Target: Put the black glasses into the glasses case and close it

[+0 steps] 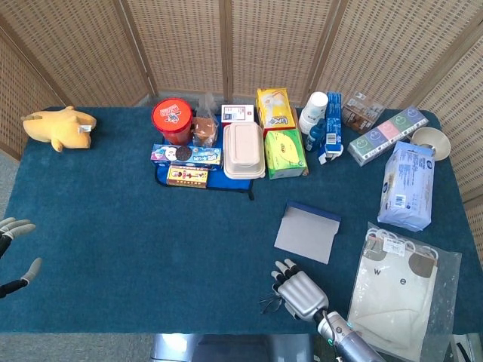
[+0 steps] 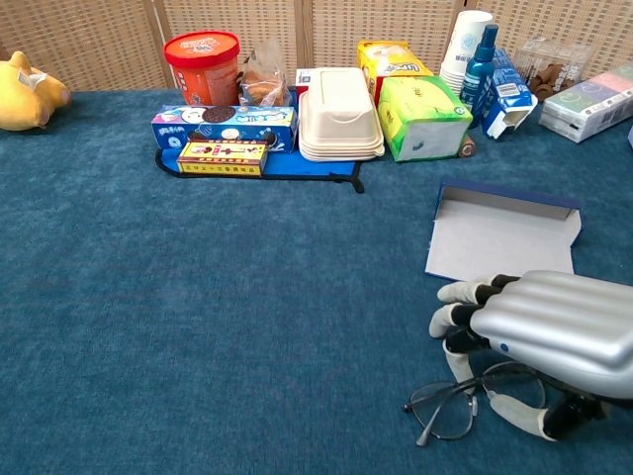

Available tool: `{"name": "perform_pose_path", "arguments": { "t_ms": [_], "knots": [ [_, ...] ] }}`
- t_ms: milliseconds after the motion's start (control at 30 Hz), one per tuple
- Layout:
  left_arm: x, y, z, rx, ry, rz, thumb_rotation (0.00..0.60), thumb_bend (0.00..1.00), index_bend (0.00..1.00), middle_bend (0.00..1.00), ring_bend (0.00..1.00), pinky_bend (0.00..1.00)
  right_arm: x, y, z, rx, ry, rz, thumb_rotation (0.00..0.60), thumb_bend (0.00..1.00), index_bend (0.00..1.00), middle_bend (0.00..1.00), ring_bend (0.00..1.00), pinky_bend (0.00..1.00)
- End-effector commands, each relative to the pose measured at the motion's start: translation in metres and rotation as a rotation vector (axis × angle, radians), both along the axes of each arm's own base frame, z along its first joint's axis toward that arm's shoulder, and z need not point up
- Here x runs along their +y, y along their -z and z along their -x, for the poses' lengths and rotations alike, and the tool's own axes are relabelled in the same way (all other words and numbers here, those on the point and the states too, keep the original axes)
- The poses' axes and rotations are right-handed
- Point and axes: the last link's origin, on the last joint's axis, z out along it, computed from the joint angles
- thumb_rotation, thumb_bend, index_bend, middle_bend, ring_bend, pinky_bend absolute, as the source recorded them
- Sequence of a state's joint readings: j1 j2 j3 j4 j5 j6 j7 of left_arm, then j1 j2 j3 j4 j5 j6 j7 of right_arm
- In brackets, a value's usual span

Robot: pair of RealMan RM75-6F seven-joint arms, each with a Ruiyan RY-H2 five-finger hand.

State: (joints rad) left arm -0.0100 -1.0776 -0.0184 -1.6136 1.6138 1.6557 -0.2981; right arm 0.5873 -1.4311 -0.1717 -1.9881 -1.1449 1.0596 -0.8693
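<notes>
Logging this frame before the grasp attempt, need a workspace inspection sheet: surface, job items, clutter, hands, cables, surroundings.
Surface: dark blue carpeted table top.
Job's things: thin black-framed glasses lie on the table under the right hand; flat grey glasses case with a navy edge lies open just beyond them.
Clutter: yellow plush toy at far left; red tub, white clamshell box, green tissue box along the back; clear bag with a white garment at right.
Hands: right hand over the glasses, fingers curled down, grasp unclear; left hand at the left edge, fingers apart, empty.
Cables: nothing seen.
Surroundings: woven wicker screen behind the table.
</notes>
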Motion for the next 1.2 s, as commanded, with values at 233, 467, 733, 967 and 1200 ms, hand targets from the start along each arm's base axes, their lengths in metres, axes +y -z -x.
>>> {"name": "perform_pose_path", "arguments": {
  "t_ms": [233, 467, 733, 967, 1200],
  "knots": [
    [-0.001, 0.0, 0.001, -0.001, -0.001, -0.004, 0.6, 0.3, 0.26, 0.25, 0.15, 0.03, -0.001, -0.001, -0.002, -0.019, -0.001, -0.004, 0.6, 0.49, 0.47, 0.23, 0.09, 0.14],
    [-0.002, -0.002, 0.001, 0.0, 0.001, -0.012, 0.6, 0.3, 0.26, 0.25, 0.15, 0.03, -0.001, 0.001, -0.002, -0.024, 0.004, -0.01, 0.6, 0.5, 0.48, 0.24, 0.1, 0.15],
    [-0.002, -0.002, 0.002, -0.002, 0.002, -0.016, 0.6, 0.3, 0.26, 0.25, 0.15, 0.03, -0.002, 0.001, -0.003, -0.031, 0.009, -0.009, 0.6, 0.52, 0.52, 0.27, 0.13, 0.15],
    [-0.003, -0.003, 0.003, -0.003, 0.001, -0.021, 0.6, 0.3, 0.26, 0.25, 0.15, 0.03, -0.004, 0.002, -0.003, -0.045, 0.024, -0.02, 0.6, 0.54, 0.58, 0.31, 0.16, 0.16],
    [-0.004, -0.003, 0.003, -0.006, 0.003, -0.026, 0.6, 0.3, 0.26, 0.25, 0.14, 0.03, -0.011, 0.0, -0.003, -0.073, 0.054, -0.022, 0.6, 0.55, 0.59, 0.32, 0.17, 0.17]
  ]
}}
